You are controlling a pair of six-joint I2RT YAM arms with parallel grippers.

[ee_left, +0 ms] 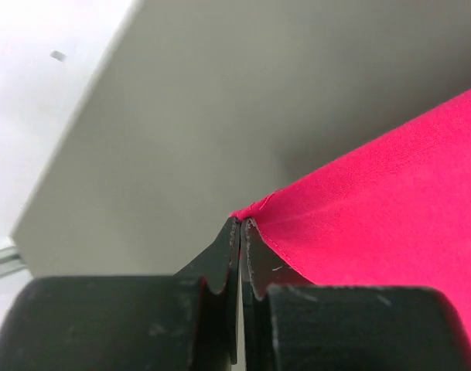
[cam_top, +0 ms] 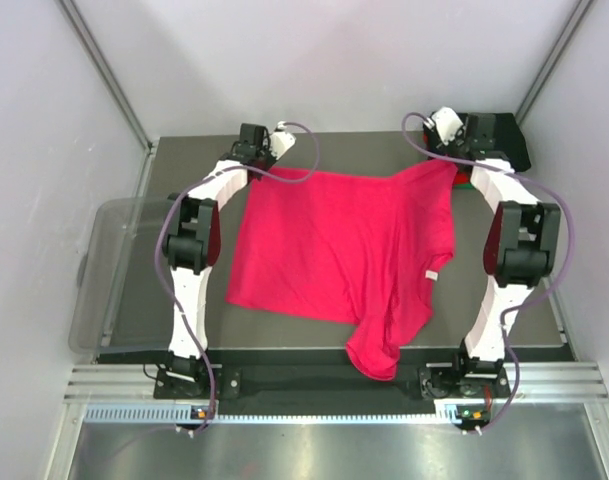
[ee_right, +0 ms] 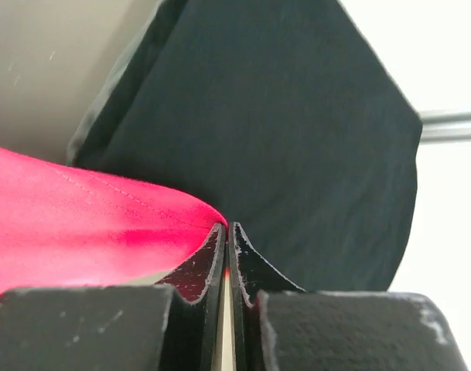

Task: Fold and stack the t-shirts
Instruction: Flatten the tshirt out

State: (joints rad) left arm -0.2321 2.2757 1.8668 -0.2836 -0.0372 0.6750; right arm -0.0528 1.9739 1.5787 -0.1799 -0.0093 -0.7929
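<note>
bench [cam_top: 324,150]: dark grey, matte | clear plastic bin [cam_top: 99,280]: straddling bench's left edge | aluminium rail [cam_top: 324,385]: along near edge | white walls [cam_top: 314,60]: behind, both sides | metal posts [cam_top: 104,70]: far corners

You see the magenta-pink t-shirt [cam_top: 339,250] spread across the table [cam_top: 354,150]. Its far edge is stretched straight between two pinched corners, and its near end is bunched and hangs over the table's near edge. Its small white neck label [cam_top: 433,274] shows toward the table's right side. A folded black t-shirt [cam_top: 499,140] lies at the table's far right corner, just beside one pinched corner.
</note>
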